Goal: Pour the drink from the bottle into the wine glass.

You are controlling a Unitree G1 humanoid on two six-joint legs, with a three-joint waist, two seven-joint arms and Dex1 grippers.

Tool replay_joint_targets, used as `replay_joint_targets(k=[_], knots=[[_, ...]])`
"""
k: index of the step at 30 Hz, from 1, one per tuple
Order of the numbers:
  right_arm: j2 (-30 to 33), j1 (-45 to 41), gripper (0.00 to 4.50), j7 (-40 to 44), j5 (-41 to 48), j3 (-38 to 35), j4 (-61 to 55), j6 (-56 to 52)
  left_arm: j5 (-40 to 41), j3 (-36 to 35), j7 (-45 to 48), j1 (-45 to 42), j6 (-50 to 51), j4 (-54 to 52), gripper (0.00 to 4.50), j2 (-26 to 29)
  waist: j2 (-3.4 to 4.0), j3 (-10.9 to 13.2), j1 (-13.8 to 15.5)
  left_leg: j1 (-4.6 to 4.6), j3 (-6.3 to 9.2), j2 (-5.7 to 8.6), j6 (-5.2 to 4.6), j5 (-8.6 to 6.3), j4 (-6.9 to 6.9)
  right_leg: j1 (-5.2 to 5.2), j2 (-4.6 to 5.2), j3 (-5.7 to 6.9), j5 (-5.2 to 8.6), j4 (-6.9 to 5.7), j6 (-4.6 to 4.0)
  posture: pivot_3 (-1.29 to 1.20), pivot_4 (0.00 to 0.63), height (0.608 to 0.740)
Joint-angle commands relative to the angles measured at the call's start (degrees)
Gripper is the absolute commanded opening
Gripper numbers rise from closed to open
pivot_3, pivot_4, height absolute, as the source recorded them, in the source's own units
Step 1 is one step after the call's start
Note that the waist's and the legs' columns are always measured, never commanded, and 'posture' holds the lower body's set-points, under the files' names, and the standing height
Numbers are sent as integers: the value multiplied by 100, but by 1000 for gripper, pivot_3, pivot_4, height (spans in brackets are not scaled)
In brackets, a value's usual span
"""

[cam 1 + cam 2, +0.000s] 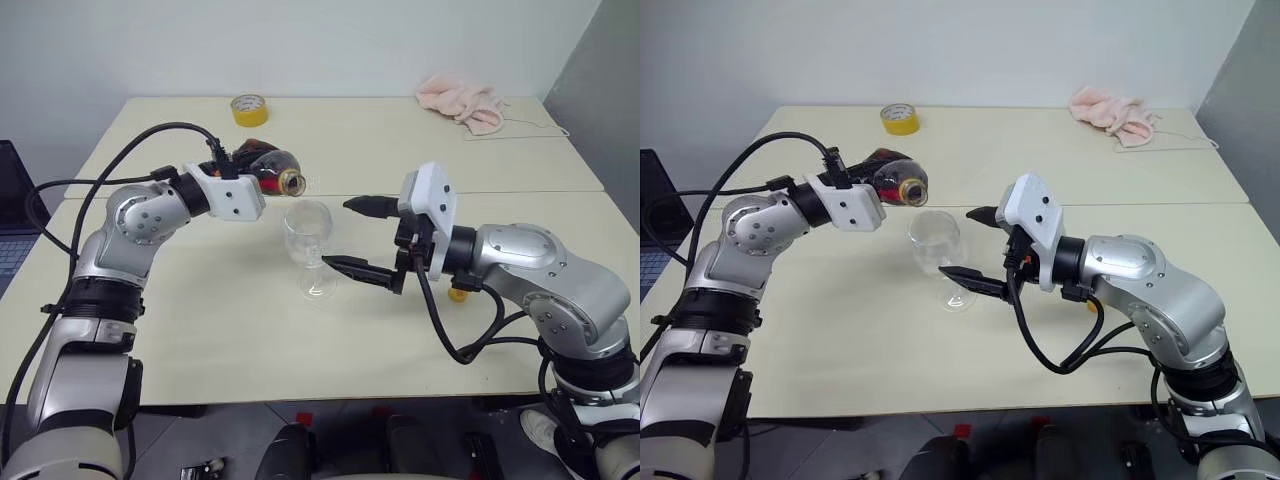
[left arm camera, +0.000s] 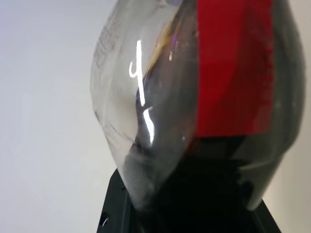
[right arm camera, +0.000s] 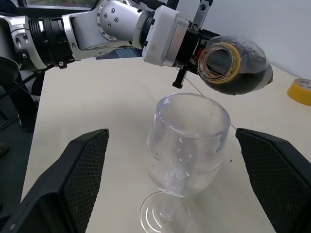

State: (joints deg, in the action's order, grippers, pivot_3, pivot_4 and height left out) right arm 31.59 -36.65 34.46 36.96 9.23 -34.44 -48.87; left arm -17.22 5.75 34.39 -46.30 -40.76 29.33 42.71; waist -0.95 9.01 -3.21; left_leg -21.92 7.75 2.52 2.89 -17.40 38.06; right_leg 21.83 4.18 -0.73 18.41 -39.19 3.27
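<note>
- The bottle [image 1: 268, 166] in the left eye view lies nearly on its side in the upper middle of the frame, clamped in the left tool [image 1: 236, 186]; its long axis runs toward the right of the frame and its open mouth sits just above and to the upper left of the wine glass [image 1: 309, 247], not yet over the bowl. The glass stands upright on the table [image 1: 220, 330] and looks empty
- In the same view the right tool [image 1: 357, 238] faces the glass from the right of it, fingers spread wide on either side of the bowl and not touching it
- Left wrist view: the bottle's clear wall and red label are close in front, with the drink [image 2: 214, 165] dark in the lower part
- Right wrist view: the glass stands in the centre between the two wide-set fingers [image 3: 73, 179], and the bottle mouth is at upper right, short of the rim. Judged from this, the pour needs the mouth brought over the bowl and tipped further
</note>
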Motion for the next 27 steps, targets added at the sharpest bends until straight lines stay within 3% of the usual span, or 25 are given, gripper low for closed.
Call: replay_joint_targets(k=[1, 27], knots=[[16, -46, 4500, 11, -65, -47, -138, 64, -56, -68, -199, -223, -209, -85, 738, 170, 0, 0, -5, 0, 0, 0, 0, 0, 0, 1, 0, 0, 0, 0, 0, 0, 150, 740], [-14, -61, 4500, 50, -69, -31, -155, 55, -936, 98, -1238, -437, -1031, 393, 738, 483, 0, 0, -11, -13, -7, 2, 0, 0, 6, 38, 1, -7, 0, -54, 0, 0, 150, 740]])
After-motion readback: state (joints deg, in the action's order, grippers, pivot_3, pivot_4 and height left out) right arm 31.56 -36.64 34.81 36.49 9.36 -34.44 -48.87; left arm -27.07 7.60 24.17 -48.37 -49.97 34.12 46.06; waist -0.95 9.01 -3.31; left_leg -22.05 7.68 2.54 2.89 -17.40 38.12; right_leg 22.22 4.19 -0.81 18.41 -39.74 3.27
